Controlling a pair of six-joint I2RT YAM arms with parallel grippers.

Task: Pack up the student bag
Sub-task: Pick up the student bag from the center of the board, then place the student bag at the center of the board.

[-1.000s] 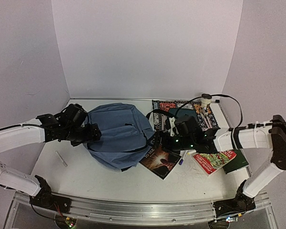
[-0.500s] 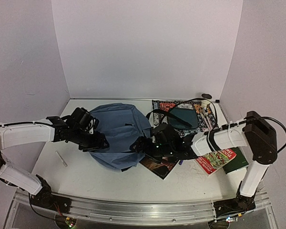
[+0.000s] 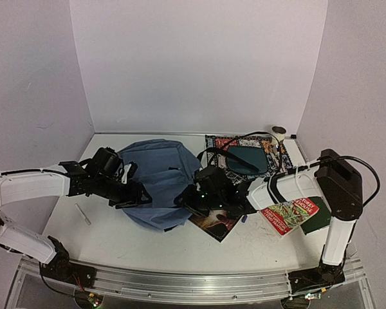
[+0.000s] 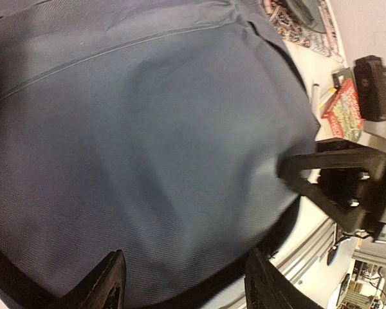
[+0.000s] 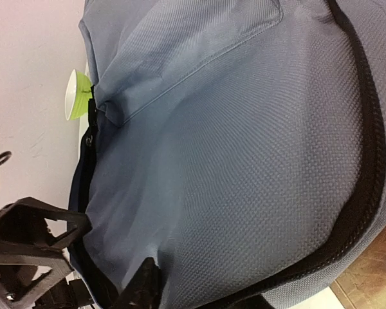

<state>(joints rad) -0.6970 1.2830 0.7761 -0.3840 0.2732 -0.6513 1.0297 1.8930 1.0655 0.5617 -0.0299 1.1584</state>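
The student bag [image 3: 156, 177], a big slate-blue backpack with black trim, lies at the table's middle left. My left gripper [image 3: 138, 194] is at its near left edge. In the left wrist view its fingers [image 4: 111, 284] stand wide apart, open, with the bag's fabric [image 4: 148, 148] and black edge between them. My right gripper [image 3: 184, 199] presses into the bag's near right edge. In the right wrist view one finger [image 5: 141, 286] digs into creased fabric [image 5: 244, 161] beside the black zipper; the other finger's tip shows at the bottom edge, and the jaws stand apart with the bag's black-zippered edge between them.
A dark book [image 3: 216, 223] lies just right of the bag, under my right arm. Further right are a red-and-green book [image 3: 288, 215], a dark green book [image 3: 323, 219], a teal pouch [image 3: 248, 158] on a patterned cover, and cables. A white pen [image 3: 82, 214] lies at the left.
My right gripper has swung left from the books onto the bag's near right edge and is still open there. My left gripper has slid right along the bag's near edge, its jaws a little narrower.
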